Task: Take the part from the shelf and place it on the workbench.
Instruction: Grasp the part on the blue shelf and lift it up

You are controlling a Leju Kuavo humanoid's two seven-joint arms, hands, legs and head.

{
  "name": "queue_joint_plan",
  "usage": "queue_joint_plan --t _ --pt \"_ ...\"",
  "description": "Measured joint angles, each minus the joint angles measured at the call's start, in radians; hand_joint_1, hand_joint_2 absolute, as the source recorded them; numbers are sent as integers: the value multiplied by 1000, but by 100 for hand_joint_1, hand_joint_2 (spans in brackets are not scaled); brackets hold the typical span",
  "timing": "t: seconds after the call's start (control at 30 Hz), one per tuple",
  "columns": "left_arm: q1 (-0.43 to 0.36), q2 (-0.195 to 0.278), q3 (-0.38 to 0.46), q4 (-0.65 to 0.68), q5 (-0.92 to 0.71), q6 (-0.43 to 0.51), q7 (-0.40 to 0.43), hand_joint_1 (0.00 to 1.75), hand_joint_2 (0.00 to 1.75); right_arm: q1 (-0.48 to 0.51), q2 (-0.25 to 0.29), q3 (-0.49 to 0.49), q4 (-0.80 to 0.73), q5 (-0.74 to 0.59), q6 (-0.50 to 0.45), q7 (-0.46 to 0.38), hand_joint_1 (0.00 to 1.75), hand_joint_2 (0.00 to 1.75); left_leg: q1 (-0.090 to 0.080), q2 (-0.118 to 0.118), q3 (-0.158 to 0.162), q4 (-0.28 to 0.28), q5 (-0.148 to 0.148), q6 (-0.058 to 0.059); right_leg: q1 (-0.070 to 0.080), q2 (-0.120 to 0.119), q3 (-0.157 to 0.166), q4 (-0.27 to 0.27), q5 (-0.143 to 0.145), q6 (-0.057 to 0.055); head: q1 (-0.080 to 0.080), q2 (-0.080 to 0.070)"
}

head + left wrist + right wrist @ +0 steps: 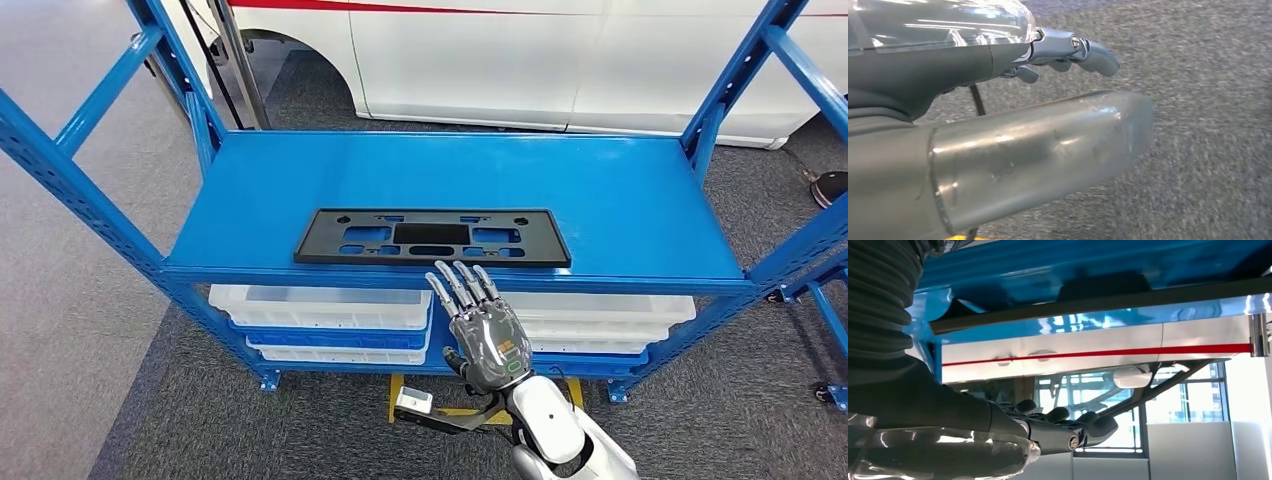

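A flat black part (433, 238), a long rectangular frame with cut-outs, lies on the blue shelf (620, 190), close to the middle of its front edge. The right hand (487, 335) is raised just in front of that edge, below the part, palm away from the camera. Its fingers (462, 283) are stretched out straight and close together, released and holding nothing; their tips reach up to the shelf's front edge, and whether they touch it cannot be told.

The left hand (1068, 52) hangs over grey carpet (1208, 100), fingers loosely extended and holding nothing.

The reach toward the part appears to be the step in hand, with no grasp made yet. The next move likely calls for the right hand to rise over the front edge and close on the part's near long side.
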Motion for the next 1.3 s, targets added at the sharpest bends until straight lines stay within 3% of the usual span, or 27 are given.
queue_joint_plan --t 0.07,0.2,0.27,0.33,0.37,0.4,0.43,0.47,0.53,0.63,0.73,0.77,0.83,0.87,0.9,0.93,1.0,1.03,1.1,1.2,1.27,1.3 --pt "-11 5 7 15 -6 0 -4 0 0 -4 3 6 5 -19 -5 2 0 175 -4 -1 22 -50 2 10 3 -1 -3 5 -4 11 1 0" --pt "-15 5 17 26 -15 -2 -4 0 0 2 4 7 6 -46 -19 7 0 175 -3 -1 28 -62 3 38 3 1 -10 22 -18 30 1 0" --pt "-16 5 20 28 -19 -6 -4 0 0 12 3 7 6 -54 -29 11 0 175 -1 1 34 -68 3 50 0 4 -55 115 -65 36 2 0" --pt "-18 5 23 29 -22 -11 -3 0 0 28 2 6 5 -59 -37 15 0 175 -3 1 38 -68 -1 57 0 6 -131 248 -113 40 2 0" --pt "-19 5 25 29 -23 -13 -3 0 0 37 1 5 4 -60 -38 15 0 175 -3 1 41 -68 -4 58 0 7 -156 284 -113 41 2 0" --pt "-19 4 27 29 -24 -15 -3 0 0 43 0 5 4 -61 -39 16 0 175 -4 0 46 -68 -8 57 0 7 -164 283 -94 40 2 0" --pt "-19 3 29 29 -25 -15 -3 0 0 46 -1 5 3 -61 -39 16 0 175 -4 -1 53 -68 -13 55 0 7 -152 243 -57 37 2 0" --pt "-19 2 30 29 -25 -16 -3 0 0 48 -2 5 2 -61 -40 16 0 175 -4 -1 60 -67 -19 53 0 7 -125 176 -11 33 2 0" --pt "-20 0 31 29 -26 -17 -3 0 0 49 -3 5 -1 -61 -42 16 0 175 -7 -1 70 -65 -30 43 4 7 -74 60 38 25 2 0" --pt "-22 -1 34 29 -26 -18 -2 0 0 52 -4 4 -6 -61 -45 16 0 175 -11 -1 76 -69 -39 27 10 10 -55 17 32 16 1 0" --pt "-25 -1 35 29 -27 -18 -2 0 0 54 -5 3 -12 -62 -46 17 0 175 -8 2 69 -35 -66 12 2 11 -36 2 28 -2 0 0" --pt "-25 -1 35 29 -27 -18 -2 0 0 54 -5 3 -14 -62 -46 17 0 175 -7 2 47 12 -89 8 0 9 -29 -2 26 -7 0 0" --pt "-25 -1 36 29 -27 -19 -2 0 0 56 -5 3 -16 -62 -47 17 0 175 -6 2 -28 146 -139 2 3 8 -20 -3 18 -15 -1 0" --pt "-23 -1 37 29 -28 -20 -2 0 0 58 -5 3 -16 -62 -47 17 0 175 -6 3 -63 199 -148 1 5 8 -16 -3 13 -17 -1 0" --pt "-22 -1 37 29 -29 -23 -1 0 0 61 -5 2 -16 -62 -47 18 0 175 -6 3 -84 218 -137 1 6 9 -10 -3 8 -18 -1 0" --pt "-21 -1 38 29 -30 -26 -1 0 0 64 -5 0 -16 -63 -47 18 0 175 -6 3 -85 198 -105 2 8 10 -3 -2 3 -17 -1 0" --pt "-21 0 39 29 -34 -31 0 0 0 71 -4 -9 -16 -63 -47 18 0 175 -9 3 -43 74 -16 15 9 12 14 -2 -10 -14 -1 0" --pt "-23 0 39 29 -37 -33 1 0 0 74 -3 -15 -16 -61 -47 17 0 175 -12 3 -19 13 11 24 11 12 19 -1 -16 -10 0 0" --pt "-25 2 41 29 -41 -34 3 0 0 80 0 -26 -15 -58 -48 15 0 175 -20 3 6 -49 20 39 11 12 23 -1 -21 1 0 0" --pt "-26 2 42 29 -49 -36 5 0 0 93 4 -41 -16 -55 -48 14 0 175 -19 0 27 -78 13 53 10 11 28 11 -16 18 0 0" --pt "-27 2 44 29 -53 -37 5 0 0 95 5 -52 -16 -54 -48 14 0 175 -13 -1 52 -92 11 62 8 11 7 64 -44 26 1 0" --pt "-27 2 45 29 -55 -37 4 0 0 97 5 -57 -16 -54 -48 14 0 175 -13 -1 58 -94 8 66 6 12 -21 114 -69 31 2 0"
